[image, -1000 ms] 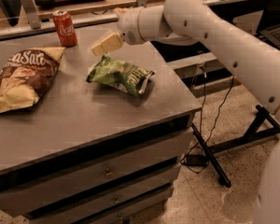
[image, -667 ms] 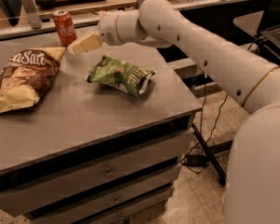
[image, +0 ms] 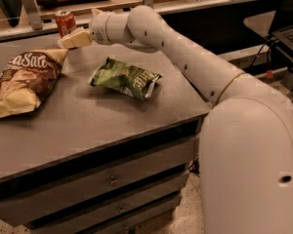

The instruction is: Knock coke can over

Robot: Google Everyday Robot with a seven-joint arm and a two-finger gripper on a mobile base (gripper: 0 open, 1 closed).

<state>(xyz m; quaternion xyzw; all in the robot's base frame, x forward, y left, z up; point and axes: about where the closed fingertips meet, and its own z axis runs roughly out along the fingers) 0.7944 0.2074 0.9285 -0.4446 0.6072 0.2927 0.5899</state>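
Observation:
The coke can (image: 65,22), small and red with a silver top, stands upright at the far edge of the grey table (image: 88,121), left of centre. My gripper (image: 68,41) reaches in from the right on a long white arm. Its cream fingertips sit just in front of the can's base and a little to its right, not yet touching it, and hide its bottom. The gripper holds nothing.
A large brown and yellow chip bag (image: 19,79) lies at the table's left, its top corner close to the gripper. A green chip bag (image: 126,77) lies mid-table under the arm. A shelf rail (image: 151,4) runs behind the table. A laptop (image: 290,33) sits at far right.
The gripper has moved left along the back of the table, from above the green bag to right beside the can. The can still stands upright.

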